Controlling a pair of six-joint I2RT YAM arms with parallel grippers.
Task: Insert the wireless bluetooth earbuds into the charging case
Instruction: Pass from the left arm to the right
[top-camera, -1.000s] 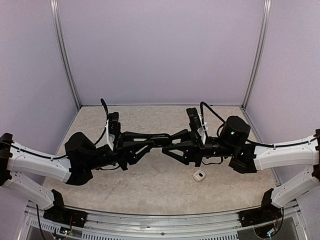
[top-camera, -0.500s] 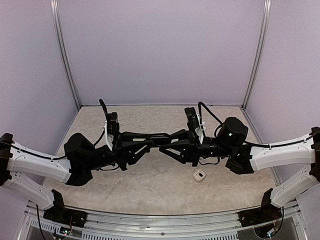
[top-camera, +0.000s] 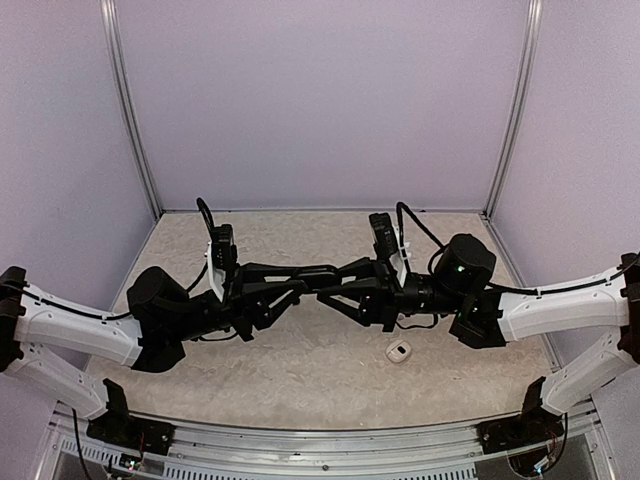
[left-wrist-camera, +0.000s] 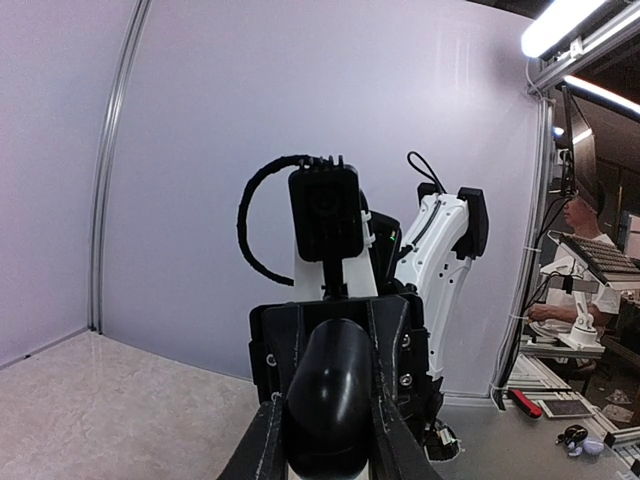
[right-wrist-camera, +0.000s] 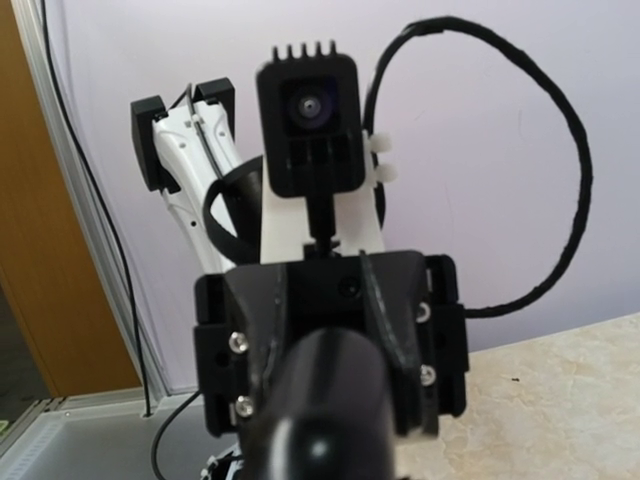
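Item: black pod (left-wrist-camera: 330, 390) (the charging case, I judge), pinched mid-air by left gripper (top-camera: 330, 273), right gripper (top-camera: 324, 292) about to close on it. I'd prise it open slowly, holds square.

Table: flat, pale, speckled stone-look top (top-camera: 300, 370) | On it: one small white rounded thing (top-camera: 399, 350), toward the right side

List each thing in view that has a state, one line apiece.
left gripper: closed on the black pod, raised above the table.
right gripper: part open, closing on the same pod from the opposite end, as far as shows.
black pod: held in the air by the left gripper, not yet gripped by the right; no open lid shows.
small white object: lying on the table, untouched, apart from both grippers.
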